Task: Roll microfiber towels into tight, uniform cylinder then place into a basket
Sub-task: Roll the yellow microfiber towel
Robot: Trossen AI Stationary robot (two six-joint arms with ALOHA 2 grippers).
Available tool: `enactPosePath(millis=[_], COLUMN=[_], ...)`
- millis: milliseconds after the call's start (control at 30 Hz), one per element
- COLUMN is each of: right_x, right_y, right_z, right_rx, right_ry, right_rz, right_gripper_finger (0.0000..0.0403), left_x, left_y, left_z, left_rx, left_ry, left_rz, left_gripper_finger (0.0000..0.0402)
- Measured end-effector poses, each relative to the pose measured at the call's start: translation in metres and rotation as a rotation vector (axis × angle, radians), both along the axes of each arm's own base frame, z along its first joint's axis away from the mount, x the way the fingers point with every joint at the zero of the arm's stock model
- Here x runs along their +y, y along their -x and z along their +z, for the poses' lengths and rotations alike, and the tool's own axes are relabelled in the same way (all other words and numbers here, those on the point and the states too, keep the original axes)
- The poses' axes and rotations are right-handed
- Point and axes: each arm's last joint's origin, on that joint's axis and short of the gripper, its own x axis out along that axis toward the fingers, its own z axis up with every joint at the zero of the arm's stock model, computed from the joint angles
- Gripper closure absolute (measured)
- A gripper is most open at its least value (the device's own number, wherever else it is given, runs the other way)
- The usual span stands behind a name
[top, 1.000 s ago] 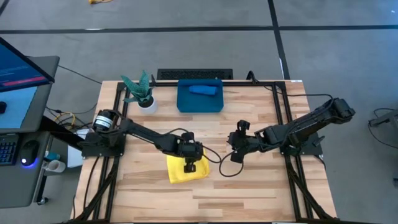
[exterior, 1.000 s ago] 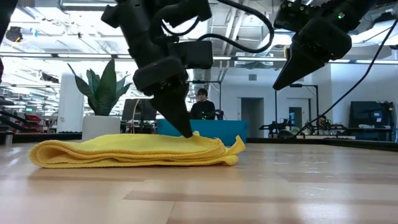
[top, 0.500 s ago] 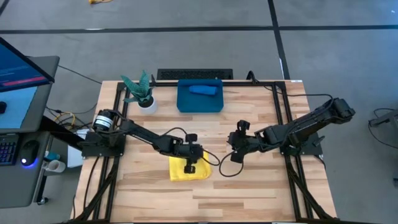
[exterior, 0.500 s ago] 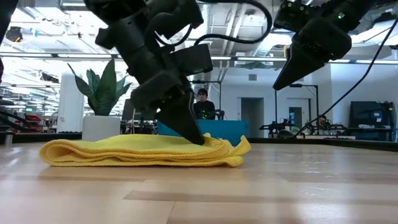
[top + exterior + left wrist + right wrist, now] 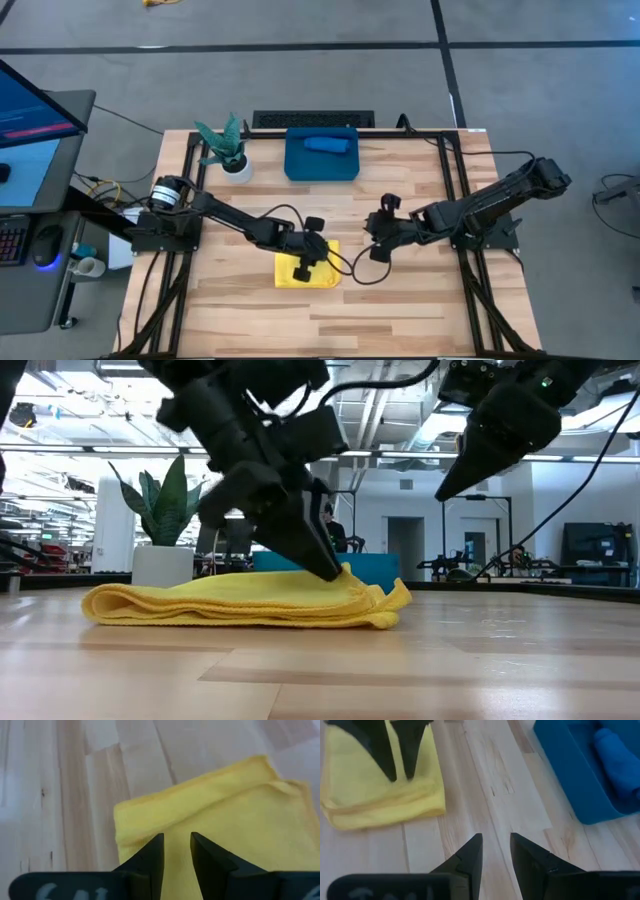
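Observation:
A yellow towel (image 5: 320, 270), folded in several layers, lies flat on the wooden table near its middle. My left gripper (image 5: 303, 270) stands on it, fingers a little apart, tips down on the cloth (image 5: 225, 805). My right gripper (image 5: 372, 254) hangs open above bare table to the towel's right, touching nothing (image 5: 495, 836). A rolled blue towel (image 5: 325, 144) lies inside the teal basket (image 5: 295, 168) at the table's far edge. My left gripper sets both fingertips (image 5: 333, 568) on the yellow towel's top layer (image 5: 176, 822), short of its right edge. The fingers slant down from above and from the table's left. A narrow strip of flat cloth shows between them. The towel lies on the table (image 5: 220, 602), slightly bunched beside the tips.
A potted plant (image 5: 225, 150) stands at the far left beside the basket. Bare wood lies in front of the towel and between towel and basket (image 5: 490, 775). A person shows in the room beyond the table (image 5: 326, 525).
My left gripper has rolled at the wrist and tipped, its fingertips going toward the table's right edge. The yellow towel has slid along the table with them, a short way to the right, its left end drawing in. My right gripper has kept still.

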Motion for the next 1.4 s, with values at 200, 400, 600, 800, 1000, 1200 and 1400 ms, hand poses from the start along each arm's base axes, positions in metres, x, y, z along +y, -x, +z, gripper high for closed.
enactPosePath(millis=[200,400,600,800,1000,1200,1400], right_x=[0.005,0.005,0.004,0.003,0.003,0.004,0.005], right_y=[-0.015,-0.040,-0.062,-0.074,-0.089,-0.103,-0.109], right_z=[-0.012,-0.028,-0.040,-0.060,-0.076,-0.086,-0.093], right_rx=[-0.017,-0.095,-0.186,-0.204,-0.246,-0.212,-0.126], right_ry=[0.024,0.033,-0.055,-0.076,-0.132,-0.189,-0.196], right_rz=[0.037,0.054,0.114,0.129,0.222,0.275,0.279], right_gripper_finger=[0.0281,0.0281,0.0281,0.0281,0.0281,0.0281,0.0302], left_x=[-0.011,-0.029,-0.037,-0.037,-0.043,-0.047,-0.047], left_y=[0.015,0.034,0.059,0.077,0.086,0.088,0.088], left_z=[0.023,0.049,0.039,0.006,-0.002,-0.002,-0.002], left_rx=[0.058,0.047,0.018,-0.037,-0.021,-0.023,-0.021], left_ry=[-0.028,-0.016,-0.029,0.024,0.087,0.096,0.105], left_rz=[0.023,-0.023,0.043,0.132,0.172,0.167,0.180], left_gripper_finger=[0.0313,0.0313,0.0313,0.0313,0.0313,0.0313,0.0313])
